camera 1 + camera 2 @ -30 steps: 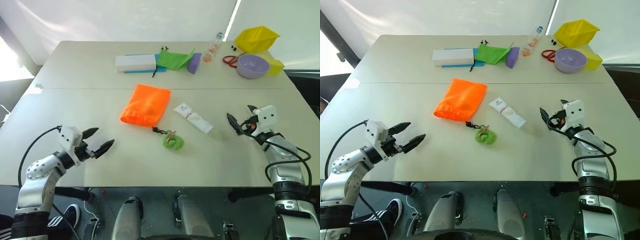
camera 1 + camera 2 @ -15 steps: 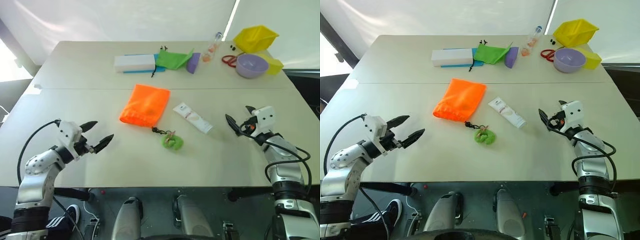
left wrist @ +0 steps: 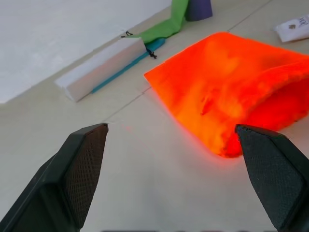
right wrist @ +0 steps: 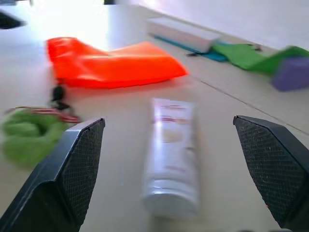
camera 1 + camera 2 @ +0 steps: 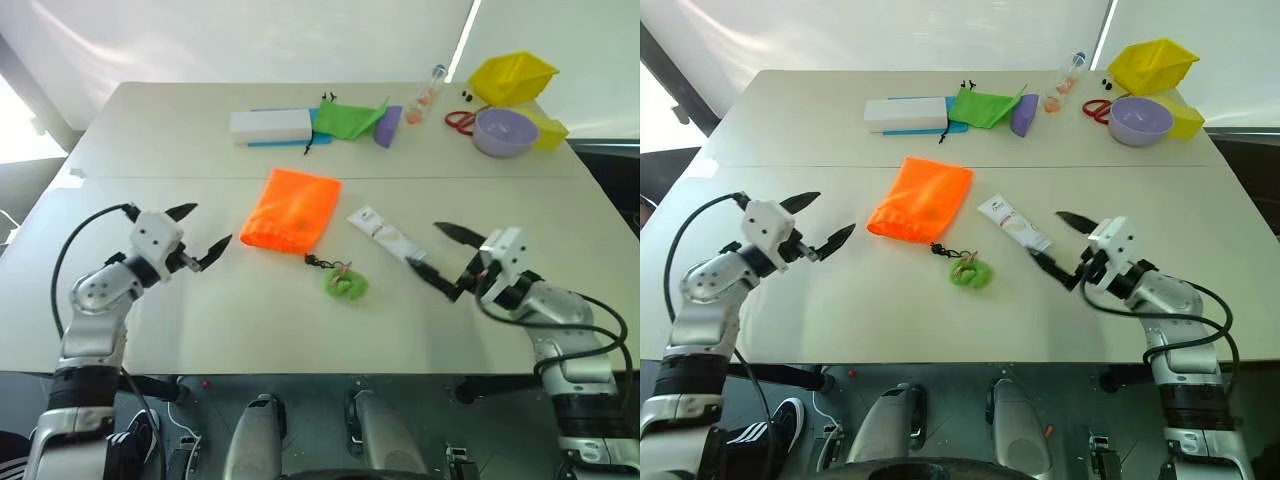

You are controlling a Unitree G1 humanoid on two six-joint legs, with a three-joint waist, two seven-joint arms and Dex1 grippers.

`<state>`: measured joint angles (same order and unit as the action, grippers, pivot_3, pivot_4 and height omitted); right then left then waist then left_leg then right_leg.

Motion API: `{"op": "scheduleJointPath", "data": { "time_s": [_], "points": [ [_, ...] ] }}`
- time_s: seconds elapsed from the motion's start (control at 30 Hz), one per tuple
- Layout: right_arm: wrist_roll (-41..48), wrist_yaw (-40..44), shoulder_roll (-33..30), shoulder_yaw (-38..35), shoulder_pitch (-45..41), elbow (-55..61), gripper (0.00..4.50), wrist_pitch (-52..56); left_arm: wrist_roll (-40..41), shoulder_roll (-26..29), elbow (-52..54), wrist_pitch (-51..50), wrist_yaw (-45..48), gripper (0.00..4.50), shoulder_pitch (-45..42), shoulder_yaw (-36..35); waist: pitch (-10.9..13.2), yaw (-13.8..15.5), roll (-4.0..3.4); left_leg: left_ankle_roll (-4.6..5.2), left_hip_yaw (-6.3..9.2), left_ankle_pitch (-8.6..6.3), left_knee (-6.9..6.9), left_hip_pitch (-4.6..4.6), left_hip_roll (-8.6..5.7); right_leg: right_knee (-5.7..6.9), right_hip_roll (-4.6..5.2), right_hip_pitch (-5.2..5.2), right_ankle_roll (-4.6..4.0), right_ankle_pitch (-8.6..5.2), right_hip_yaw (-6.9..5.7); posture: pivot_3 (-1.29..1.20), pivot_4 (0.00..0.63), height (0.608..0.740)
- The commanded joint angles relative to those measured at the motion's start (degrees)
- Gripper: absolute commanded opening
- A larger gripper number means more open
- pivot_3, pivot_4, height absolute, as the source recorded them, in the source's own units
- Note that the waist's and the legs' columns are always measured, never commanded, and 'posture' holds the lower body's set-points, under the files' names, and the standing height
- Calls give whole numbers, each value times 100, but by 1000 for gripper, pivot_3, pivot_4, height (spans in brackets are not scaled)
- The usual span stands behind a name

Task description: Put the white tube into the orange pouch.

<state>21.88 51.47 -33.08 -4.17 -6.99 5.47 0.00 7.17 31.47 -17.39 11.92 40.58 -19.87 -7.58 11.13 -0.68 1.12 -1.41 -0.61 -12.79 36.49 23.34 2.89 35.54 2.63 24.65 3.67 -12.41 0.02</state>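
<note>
On the table (image 5: pixel 150 140) we see bare surface toward the near edge; the white tube (image 5: pixel 386 235), flat with reddish print, lies just beside the orange pouch (image 5: pixel 292 209); our right pincer (image 5: pixel 442 260) gapes wide and empty at the tube's near end; the left pincer (image 5: pixel 200 231), equally wide, faces the pouch.

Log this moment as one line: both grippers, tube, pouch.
left gripper: open, facing orange pouch | right gripper: open, facing white tube | tube: flat on table, outside pouch, unheld | stage: approach
</note>
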Motion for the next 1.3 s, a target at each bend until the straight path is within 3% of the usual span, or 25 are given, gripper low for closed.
{"op": "scheduleJointPath", "data": {
  "time_s": [0.03,0.1,0.37,0.6,0.7,0.93,1.07,1.3],
  "points": [
    [-101,-55,35,276,-23,655,4452,152,-243,-145,-250,325,-123,4500,-234,254,0,-3,0,0,-2,0,1,0,0,1,1,0,2,1,1,0,150,740],
    [-223,-202,118,421,-33,784,4452,219,-625,-84,-553,657,-194,4500,-331,504,0,4,1,0,-2,0,0,0,0,0,0,0,3,2,0,0,150,740],
    [-315,-413,78,333,-7,786,4452,284,-375,-171,-933,878,39,4500,-571,559,0,18,1,-1,-2,0,0,2,0,0,1,2,2,2,0,0,150,740],
    [-425,-592,145,375,-94,707,4452,210,-875,-253,-1474,1084,-384,4500,-896,771,0,16,1,-1,-2,0,1,2,0,0,0,1,3,2,0,0,150,740],
    [-459,-625,143,388,-145,687,4500,211,-893,-357,-1574,953,-285,3747,-988,917,0,16,1,-1,-2,0,1,2,0,0,0,1,4,3,-1,0,150,740],
    [-574,-744,85,295,-178,624,4500,191,-845,-473,-1544,603,-227,170,-1037,1014,-1,11,1,-1,-3,0,1,2,0,2,-1,1,5,4,0,0,150,740],
    [-620,-795,96,274,-168,605,4500,166,-492,-374,-1167,127,206,50,-802,938,-1,1,1,-1,-4,0,1,1,0,1,0,0,5,4,0,0,150,740],
    [-715,-822,110,285,-189,534,4500,65,-162,220,604,-1129,873,50,52,988,0,-9,1,0,-4,0,-10,-3,3,1,-2,3,4,2,1,0,150,740]
  ]
}}
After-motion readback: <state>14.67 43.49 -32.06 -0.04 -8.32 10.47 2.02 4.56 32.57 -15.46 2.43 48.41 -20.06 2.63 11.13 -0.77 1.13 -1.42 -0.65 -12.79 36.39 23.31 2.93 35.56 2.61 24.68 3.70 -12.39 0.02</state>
